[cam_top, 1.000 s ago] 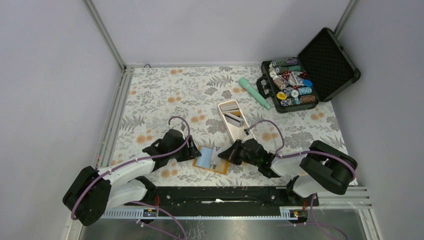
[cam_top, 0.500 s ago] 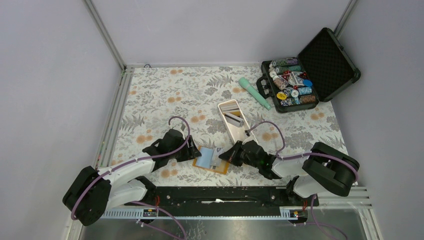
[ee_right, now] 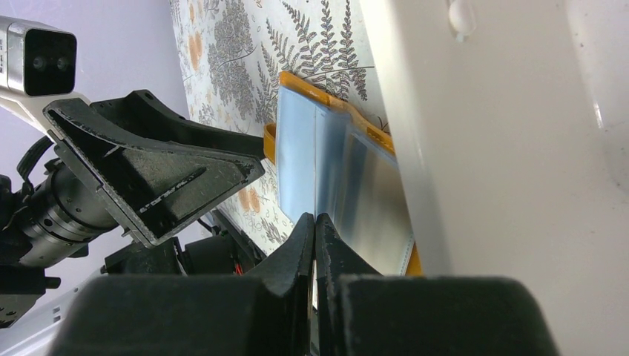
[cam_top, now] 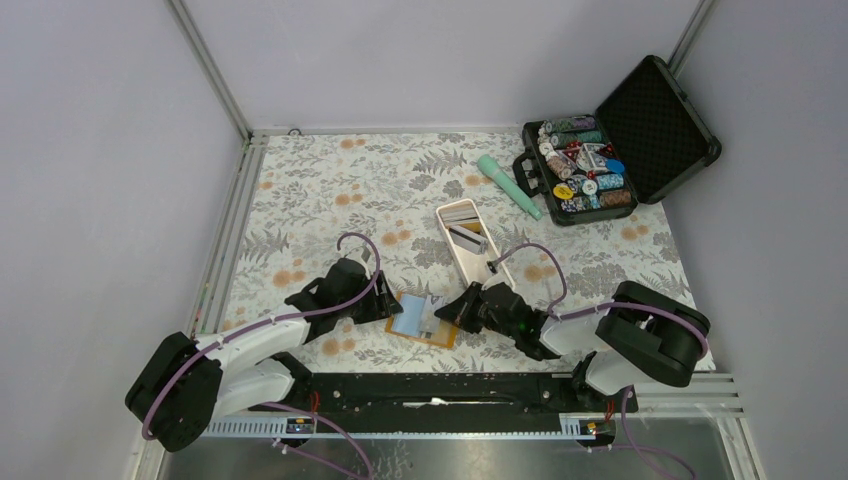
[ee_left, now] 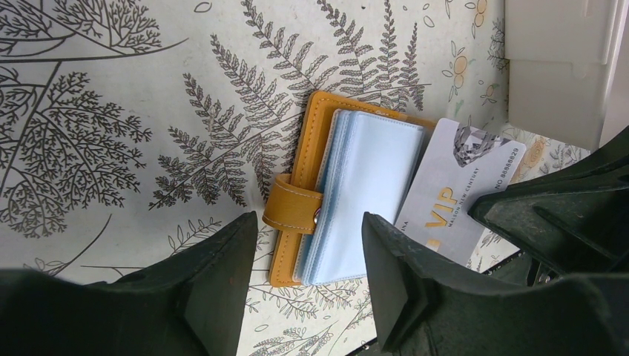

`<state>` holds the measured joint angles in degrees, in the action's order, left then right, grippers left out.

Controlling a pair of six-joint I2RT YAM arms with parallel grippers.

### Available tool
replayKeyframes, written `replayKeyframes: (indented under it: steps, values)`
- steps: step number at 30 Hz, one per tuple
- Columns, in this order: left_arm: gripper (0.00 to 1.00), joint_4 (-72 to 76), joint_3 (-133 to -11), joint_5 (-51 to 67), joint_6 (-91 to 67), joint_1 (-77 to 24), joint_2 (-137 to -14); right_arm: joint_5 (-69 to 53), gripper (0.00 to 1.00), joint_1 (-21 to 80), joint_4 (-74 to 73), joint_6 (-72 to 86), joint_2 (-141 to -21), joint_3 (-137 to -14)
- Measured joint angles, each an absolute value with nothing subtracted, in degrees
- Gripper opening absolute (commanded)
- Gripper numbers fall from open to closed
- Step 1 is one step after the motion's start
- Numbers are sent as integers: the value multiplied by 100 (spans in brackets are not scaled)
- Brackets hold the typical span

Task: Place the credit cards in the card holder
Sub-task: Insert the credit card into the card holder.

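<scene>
Close to the middle of the near edge of the desk (cam_top: 330,190), the card holder (cam_top: 405,320) is laid open and flat, with its clear blue pockets turned up. Its spread is seen to run left to right along that edge, slightly skewed, and its snap tab is pointed at the left tool (ee_left: 310,226). That tool is held half open, one finger on each side of the tab, and nothing is gripped between them. On the holder's right-hand leaf a grey credit card (ee_left: 452,185) marked VIP is rested face up. Its long axis is slanted across the leaf: one short end is pointed toward the back of the desk, the other toward the near edge. The right tool (ee_right: 315,226) is closed tight, and an edge of the card appears to be pinched between its tips. More cards (cam_top: 466,238) are kept in the tray, which is set just beyond the holder. An open case of poker chips (cam_top: 585,180) is placed at the far right corner, with a teal cylinder (cam_top: 508,186) beside it.
</scene>
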<state>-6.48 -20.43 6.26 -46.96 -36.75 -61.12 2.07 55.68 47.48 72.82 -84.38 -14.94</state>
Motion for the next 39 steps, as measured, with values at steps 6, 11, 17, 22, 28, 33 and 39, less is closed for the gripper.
replayKeyframes:
  steps: [6, 11, 17, 22, 28, 33, 39]
  values:
    - [56, -646, -2043, 646, -4696, -3675, -6114, 255, 0, 5594, 4742, 7338, -8438, -1492]
    - [56, -644, -2043, 670, -4694, -3675, -6114, 294, 0, 5653, 4751, 7393, -8444, -1481]
    - [56, -644, -2043, 685, -4694, -3675, -6114, 416, 0, 5741, 4899, 7435, -8541, -1470]
    - [55, -644, -2043, 690, -4694, -3675, -6114, 510, 0, 5791, 5111, 7474, -8667, -1470]
    - [55, -644, -2043, 698, -4692, -3675, -6114, 558, 0, 5843, 5199, 7540, -8691, -1435]
    - [55, -646, -2043, 705, -4685, -3675, -6112, 558, 0, 5913, 5063, 7642, -8534, -1337]
    - [55, -644, -2043, 707, -4678, -3675, -6112, 611, 0, 5966, 4871, 7688, -8438, -1317]
